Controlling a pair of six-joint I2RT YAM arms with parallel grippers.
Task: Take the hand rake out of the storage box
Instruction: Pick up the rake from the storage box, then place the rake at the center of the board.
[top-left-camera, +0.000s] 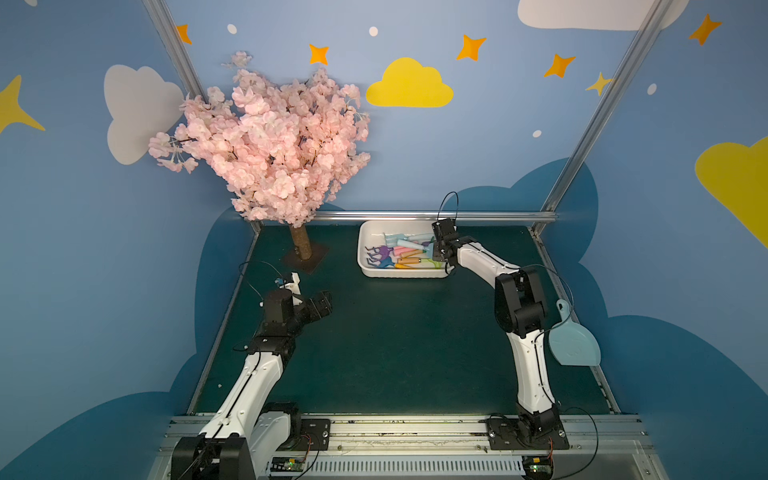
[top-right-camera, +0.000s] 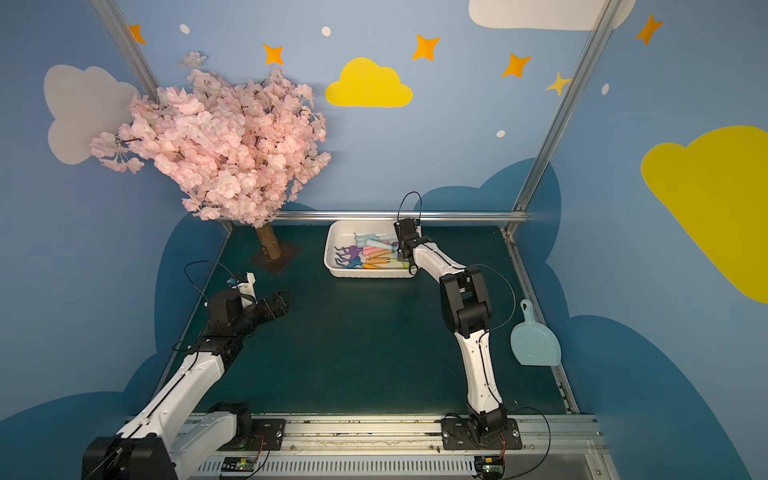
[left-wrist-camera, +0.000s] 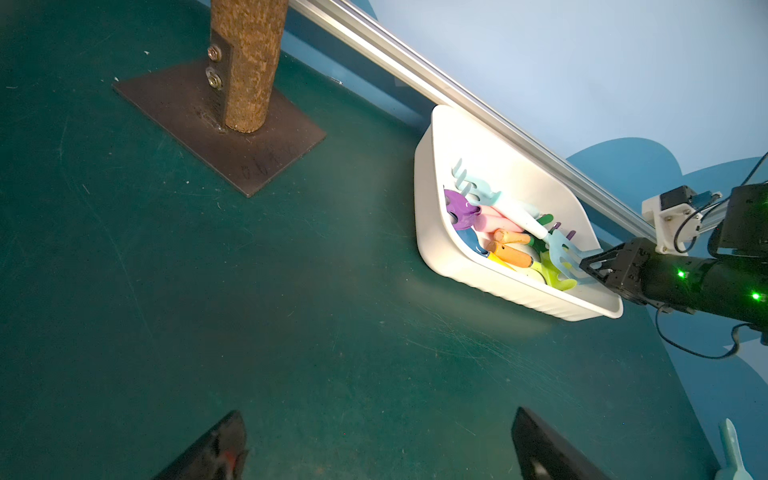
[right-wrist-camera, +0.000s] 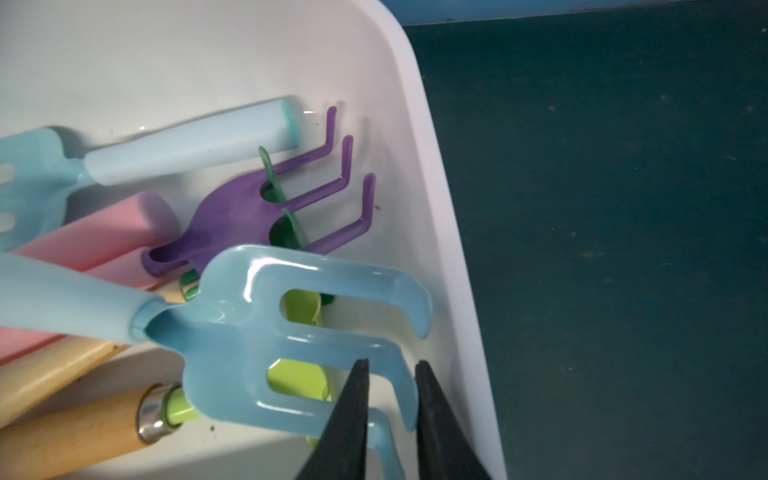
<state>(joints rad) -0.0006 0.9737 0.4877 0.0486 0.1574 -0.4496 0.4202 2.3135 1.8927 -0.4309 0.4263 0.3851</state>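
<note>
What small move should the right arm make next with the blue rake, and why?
Probably close the right gripper fully before lifting: its fingers flank the middle tine of the blue hand rake, lying atop other rakes in the storage box, but a firm grip is not evident.

No text can be read; faint scrawls on the dark base plate (left-wrist-camera: 266, 164) are illegible.
</note>
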